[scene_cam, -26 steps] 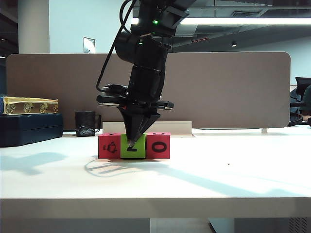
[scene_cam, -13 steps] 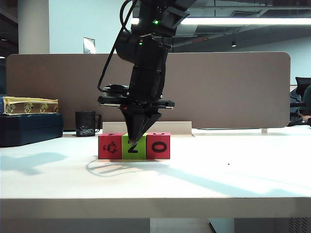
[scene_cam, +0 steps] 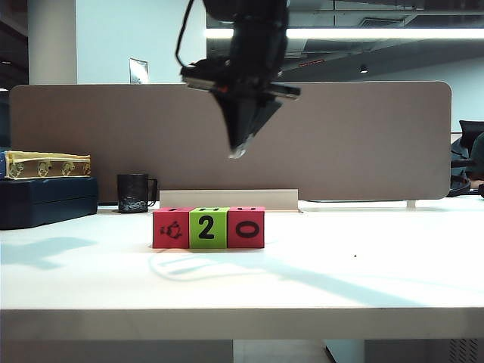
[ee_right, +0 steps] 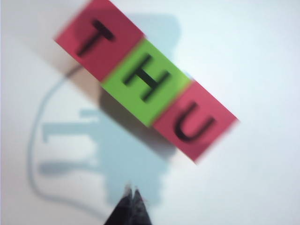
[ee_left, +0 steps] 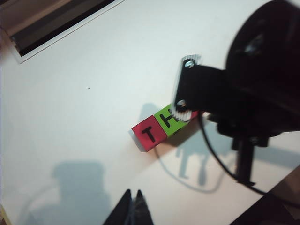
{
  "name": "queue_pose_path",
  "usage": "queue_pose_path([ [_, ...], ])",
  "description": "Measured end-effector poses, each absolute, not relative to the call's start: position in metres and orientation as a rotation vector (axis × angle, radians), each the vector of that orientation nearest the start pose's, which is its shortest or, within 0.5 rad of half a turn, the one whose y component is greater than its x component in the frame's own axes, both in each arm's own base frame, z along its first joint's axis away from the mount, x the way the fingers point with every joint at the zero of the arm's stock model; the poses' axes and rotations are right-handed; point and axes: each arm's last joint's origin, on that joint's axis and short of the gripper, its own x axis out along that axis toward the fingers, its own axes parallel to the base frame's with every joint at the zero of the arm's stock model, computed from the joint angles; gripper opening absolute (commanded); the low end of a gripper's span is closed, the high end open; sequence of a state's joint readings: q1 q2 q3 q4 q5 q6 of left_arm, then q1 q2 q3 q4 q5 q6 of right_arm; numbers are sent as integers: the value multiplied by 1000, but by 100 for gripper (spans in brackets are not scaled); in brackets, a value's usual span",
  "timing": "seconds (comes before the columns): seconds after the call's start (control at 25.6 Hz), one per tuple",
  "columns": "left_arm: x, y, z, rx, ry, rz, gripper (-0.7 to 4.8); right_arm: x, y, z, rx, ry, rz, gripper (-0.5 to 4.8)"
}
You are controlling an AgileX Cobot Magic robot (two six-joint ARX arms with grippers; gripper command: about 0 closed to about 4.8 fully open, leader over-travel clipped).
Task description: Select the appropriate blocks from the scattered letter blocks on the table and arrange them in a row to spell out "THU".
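Blocks (scene_cam: 209, 228) sit below — right tool (scene_cam: 237, 153), left tool (ee_left: 132, 208) closed.

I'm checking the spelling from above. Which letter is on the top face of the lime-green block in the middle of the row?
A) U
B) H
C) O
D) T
B: in the right wrist view the lime-green block shows a black H on top, sitting between the red T block and the red U block.
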State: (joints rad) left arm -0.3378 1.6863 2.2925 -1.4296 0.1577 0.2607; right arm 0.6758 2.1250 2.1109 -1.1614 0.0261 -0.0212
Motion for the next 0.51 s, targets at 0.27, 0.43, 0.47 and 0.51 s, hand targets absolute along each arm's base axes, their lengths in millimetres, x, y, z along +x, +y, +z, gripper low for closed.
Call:
queue_pose_path([
  [0.27, 288, -70, 448, 218, 922, -548, -6, 328, 240, 339, -404, 1114, 549, -1],
  [0.43, 280, -73, 435, 188, 955, -642, -6, 314, 228, 361, -395, 1091, 550, -1],
  [0.47, 277, -72, 433, 188, 943, -642, -6, 307, 223, 370, -390, 1076, 551, -1],
  [0.51, 276, -70, 432, 185, 939, -636, -6, 304, 219, 376, -383, 1061, 549, -1],
])
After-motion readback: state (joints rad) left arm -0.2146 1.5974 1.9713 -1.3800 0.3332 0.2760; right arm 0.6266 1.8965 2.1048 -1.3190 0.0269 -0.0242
